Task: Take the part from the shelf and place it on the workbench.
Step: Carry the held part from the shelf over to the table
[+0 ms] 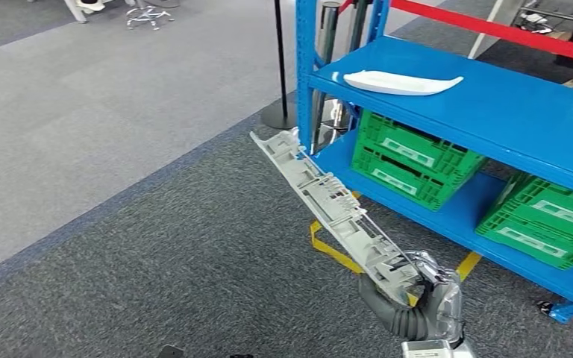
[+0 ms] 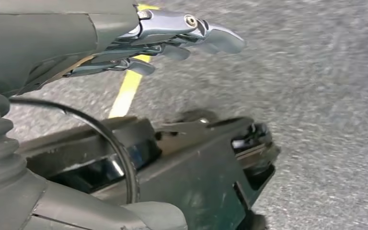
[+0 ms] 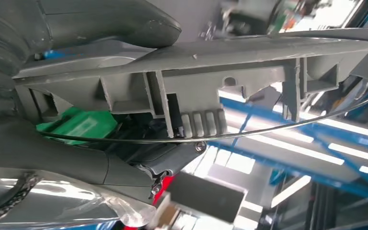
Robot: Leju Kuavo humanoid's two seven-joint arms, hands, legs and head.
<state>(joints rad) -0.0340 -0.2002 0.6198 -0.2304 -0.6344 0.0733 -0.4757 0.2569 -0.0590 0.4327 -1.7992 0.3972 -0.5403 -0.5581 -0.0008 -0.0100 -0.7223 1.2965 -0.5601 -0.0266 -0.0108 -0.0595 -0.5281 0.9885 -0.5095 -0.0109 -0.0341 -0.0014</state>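
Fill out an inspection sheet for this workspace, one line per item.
Surface: workbench nothing seen; grey carpet floor.
Job's things: long grey part held at one end by the right hand, off the blue shelf.
Clutter: white part on the shelf; green crates below.
Hands: left hand holds nothing, fingers loosely extended over the floor.
Cables: black cable at left wrist.
Surroundings: red barrier, black post, yellow floor tape.
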